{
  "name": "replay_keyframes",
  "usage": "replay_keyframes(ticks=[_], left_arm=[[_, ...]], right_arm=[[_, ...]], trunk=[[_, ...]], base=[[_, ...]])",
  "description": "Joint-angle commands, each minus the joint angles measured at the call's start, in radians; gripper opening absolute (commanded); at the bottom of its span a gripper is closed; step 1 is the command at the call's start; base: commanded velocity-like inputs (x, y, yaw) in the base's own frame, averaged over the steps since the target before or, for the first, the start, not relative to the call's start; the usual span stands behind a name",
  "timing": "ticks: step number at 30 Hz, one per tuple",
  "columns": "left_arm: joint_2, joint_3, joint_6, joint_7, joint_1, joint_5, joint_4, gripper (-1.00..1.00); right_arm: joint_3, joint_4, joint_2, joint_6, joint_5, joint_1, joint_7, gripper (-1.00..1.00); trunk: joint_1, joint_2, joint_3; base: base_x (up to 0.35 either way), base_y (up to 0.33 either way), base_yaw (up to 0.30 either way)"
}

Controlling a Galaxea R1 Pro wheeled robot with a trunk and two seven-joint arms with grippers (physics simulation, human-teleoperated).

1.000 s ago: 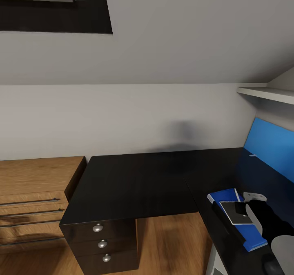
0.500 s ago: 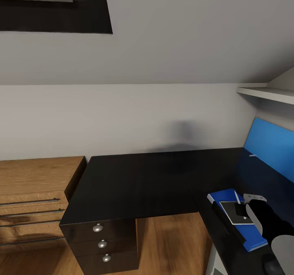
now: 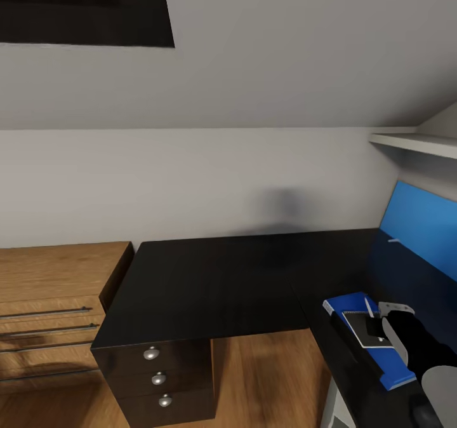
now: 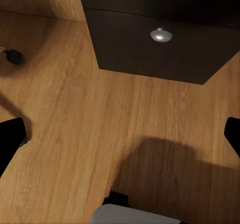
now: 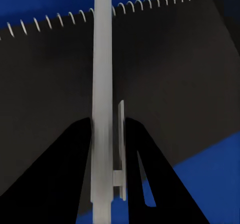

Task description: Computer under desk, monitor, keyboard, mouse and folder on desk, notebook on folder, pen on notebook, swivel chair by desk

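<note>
On the black desk [image 3: 216, 288] under the sloped wall, my right gripper [image 3: 381, 326], pinching the pen [image 5: 102, 99], has eased lower since a second ago over the notebook [image 3: 363, 327] stacked on the folder [image 3: 348, 303], so I judge release is close; left gripper [image 4: 120, 139] spread above the floor [image 4: 75, 134].

The whole head view has slid up a tiny bit since the earlier pictures, so the camera moved, not the room. The real change is at the right gripper [image 3: 379, 321]. Before, the pen [image 3: 370, 308] could already be seen there, a thin white stick beside the gripper half a second ago. It still sticks out as a thin white stick, pointing up and away from the gripper over the notebook [image 3: 363, 329]. The gripper itself has shifted a little lower over the notebook, which lies on the folder [image 3: 346, 304].
</note>
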Motion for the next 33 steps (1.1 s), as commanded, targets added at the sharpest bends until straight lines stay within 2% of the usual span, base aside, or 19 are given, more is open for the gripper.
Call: replay_keyframes(ticks=[1, 13, 33], left_arm=[[-0.001, 0.002, -0.002, 0.000, 0.000, -0.008, -0.001, 1.00], [0.001, 0.003, -0.002, -0.001, 0.000, -0.007, 0.001, 1.00], [0.002, 0.005, -0.002, -0.002, 0.000, -0.006, 0.004, 1.00]], right_arm=[[0.000, -0.001, 0.000, 0.004, -0.012, 0.000, -0.007, -1.00], [0.000, -0.001, 0.000, 0.002, 0.007, 0.000, -0.007, -1.00], [0.000, -0.001, 0.001, 0.002, 0.009, 0.000, -0.007, -1.00]], trunk=[[0.004, -0.008, -0.004], [0.004, -0.008, -0.004], [0.004, -0.008, -0.004]], base=[[0.000, 0.000, 0.000], [0.000, 0.000, 0.000], [-0.027, 0.000, 0.000]])
